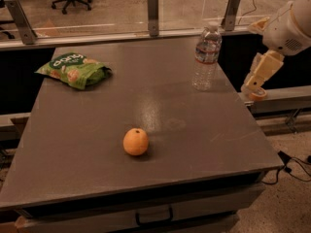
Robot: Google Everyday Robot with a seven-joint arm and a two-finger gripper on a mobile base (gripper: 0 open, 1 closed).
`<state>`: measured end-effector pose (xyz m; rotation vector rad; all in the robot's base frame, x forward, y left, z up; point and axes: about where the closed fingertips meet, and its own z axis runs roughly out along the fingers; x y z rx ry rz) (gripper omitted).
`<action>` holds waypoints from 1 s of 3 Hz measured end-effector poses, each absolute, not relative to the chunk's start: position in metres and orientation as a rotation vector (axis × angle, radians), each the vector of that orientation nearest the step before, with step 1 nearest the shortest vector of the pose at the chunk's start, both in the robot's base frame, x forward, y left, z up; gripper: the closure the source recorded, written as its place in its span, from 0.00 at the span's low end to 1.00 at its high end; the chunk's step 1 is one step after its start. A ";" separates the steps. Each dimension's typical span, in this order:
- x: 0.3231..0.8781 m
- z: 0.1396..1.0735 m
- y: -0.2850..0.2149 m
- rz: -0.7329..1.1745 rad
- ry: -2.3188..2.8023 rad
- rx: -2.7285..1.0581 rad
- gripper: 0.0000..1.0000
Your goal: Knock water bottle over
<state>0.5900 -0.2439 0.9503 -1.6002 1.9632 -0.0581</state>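
grey tabletop (204, 144) bears the clear ribbed plastic water bottle (206, 57) upright near its edge; cream gripper (257, 84) hangs off-table beside it, bottle lying tableward; the gripper is fully open.

Dim, warm light falls from overhead. The jaws hang off the right edge of the surface (73, 144), their pale casing among the brightest things in view. Well to their left and lower, a soft patch of glare sits on the surface. Below that patch, the orange (135, 141) casts a small, soft-edged shadow at its base. The water bottle (206, 57), just left of the jaws, catches faint highlights. The floor (112, 8) beyond the far rail is brighter, and the space under the surface is nearly black.
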 end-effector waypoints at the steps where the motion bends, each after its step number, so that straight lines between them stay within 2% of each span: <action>1: 0.641 0.928 -0.232 0.041 1.888 -1.565 0.00; 2: 0.662 0.909 -0.212 0.165 1.842 -1.556 0.00; 3: 0.660 0.902 -0.181 0.293 1.774 -1.581 0.00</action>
